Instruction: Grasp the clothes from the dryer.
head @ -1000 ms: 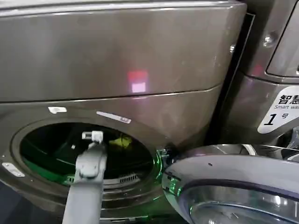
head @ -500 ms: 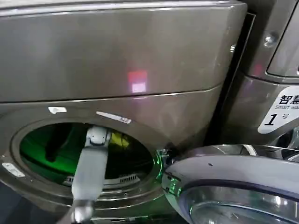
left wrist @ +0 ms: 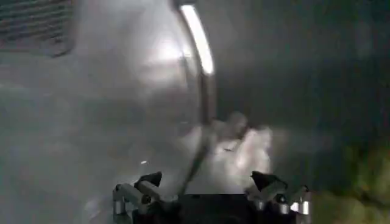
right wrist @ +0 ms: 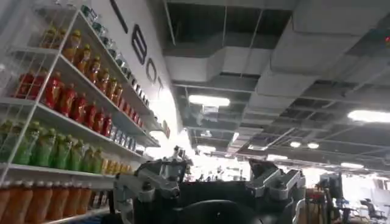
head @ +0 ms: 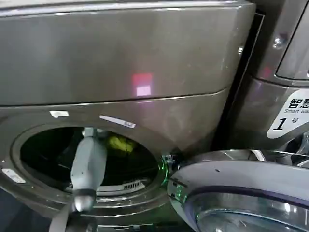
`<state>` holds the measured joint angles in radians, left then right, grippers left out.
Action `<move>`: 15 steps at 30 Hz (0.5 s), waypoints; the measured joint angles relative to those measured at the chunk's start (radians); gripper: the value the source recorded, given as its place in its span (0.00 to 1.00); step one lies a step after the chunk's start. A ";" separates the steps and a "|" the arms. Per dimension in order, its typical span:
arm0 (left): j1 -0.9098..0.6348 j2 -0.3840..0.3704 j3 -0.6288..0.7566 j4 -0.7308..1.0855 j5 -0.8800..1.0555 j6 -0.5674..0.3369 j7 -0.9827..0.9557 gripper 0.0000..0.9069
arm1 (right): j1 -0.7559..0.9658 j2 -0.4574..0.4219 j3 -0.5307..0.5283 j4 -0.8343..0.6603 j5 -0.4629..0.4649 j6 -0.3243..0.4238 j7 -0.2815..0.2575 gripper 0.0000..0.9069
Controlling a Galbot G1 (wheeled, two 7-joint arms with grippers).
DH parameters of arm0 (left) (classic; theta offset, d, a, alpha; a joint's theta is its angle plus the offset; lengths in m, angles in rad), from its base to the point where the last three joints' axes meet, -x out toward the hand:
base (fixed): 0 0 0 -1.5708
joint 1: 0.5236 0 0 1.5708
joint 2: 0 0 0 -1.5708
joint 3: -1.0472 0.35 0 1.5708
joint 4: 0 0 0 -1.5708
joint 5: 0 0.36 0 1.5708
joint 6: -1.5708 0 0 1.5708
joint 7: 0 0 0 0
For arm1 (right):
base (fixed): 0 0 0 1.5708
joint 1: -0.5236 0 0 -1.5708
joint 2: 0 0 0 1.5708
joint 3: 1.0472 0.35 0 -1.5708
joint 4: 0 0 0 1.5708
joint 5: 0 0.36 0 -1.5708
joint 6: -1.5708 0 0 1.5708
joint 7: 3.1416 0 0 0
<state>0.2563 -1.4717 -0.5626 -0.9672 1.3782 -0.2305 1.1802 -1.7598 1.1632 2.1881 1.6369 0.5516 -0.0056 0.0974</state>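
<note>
Head view: left arm reaches into the dryer (head: 145,72) porthole; yellow-green garment (head: 120,143) in the drum beside it. Left wrist: left gripper (left wrist: 207,189) fingers apart, white cloth (left wrist: 250,149) ahead. Right wrist: right gripper (right wrist: 210,179) spread, facing shelves of bottles (right wrist: 61,103).

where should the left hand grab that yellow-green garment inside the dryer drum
Probably the raised, bunched top of the yellow-green garment, reached straight in through the dryer porthole. It lies crumpled deep in the drum, just right of the left hand, whose fingers are open, so a pinch on the upper folds looks easiest.
</note>
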 measured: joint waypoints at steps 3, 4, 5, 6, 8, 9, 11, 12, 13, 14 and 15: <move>-0.021 0.005 -0.001 0.024 0.014 -0.027 0.050 1.00 | 0.000 -0.002 -0.001 -0.004 -0.002 0.003 -0.001 1.00; -0.025 0.005 -0.001 0.032 0.017 -0.033 0.063 1.00 | 0.000 -0.003 -0.001 -0.005 -0.002 0.003 -0.001 1.00; -0.030 0.005 -0.002 0.041 0.022 -0.037 0.074 1.00 | 0.001 -0.003 -0.002 -0.006 -0.003 0.004 -0.002 1.00; -0.034 0.007 -0.002 0.049 0.028 -0.040 0.085 1.00 | 0.002 -0.003 -0.005 -0.007 -0.004 0.005 -0.002 1.00; -0.045 0.009 -0.002 0.069 0.037 -0.043 0.099 1.00 | 0.003 -0.003 -0.008 -0.009 -0.008 0.007 -0.002 1.00; -0.051 0.010 -0.003 0.080 0.040 -0.043 0.105 1.00 | 0.005 -0.003 -0.010 -0.011 -0.011 0.009 -0.002 1.00; -0.060 0.006 -0.004 0.103 0.049 -0.039 0.110 1.00 | 0.007 -0.003 -0.015 -0.013 -0.016 0.011 -0.002 1.00; -0.064 0.004 -0.004 0.114 0.051 -0.033 0.110 1.00 | 0.008 -0.003 -0.018 -0.013 -0.017 0.011 -0.002 1.00; -0.067 0.001 -0.005 0.127 0.055 -0.026 0.111 1.00 | 0.009 -0.003 -0.019 -0.013 -0.019 0.011 -0.002 1.00; -0.070 -0.001 -0.006 0.141 0.058 -0.018 0.111 1.00 | 0.010 -0.003 -0.021 -0.013 -0.019 0.011 -0.002 1.00; -0.073 -0.003 -0.008 0.156 0.062 -0.009 0.110 1.00 | 0.010 -0.003 -0.022 -0.014 -0.021 0.012 -0.002 1.00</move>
<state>0.1833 -1.4751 -0.5710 -0.8116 1.4404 -0.2400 1.2899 -1.7500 1.1599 2.1660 1.6228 0.5306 0.0059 0.0955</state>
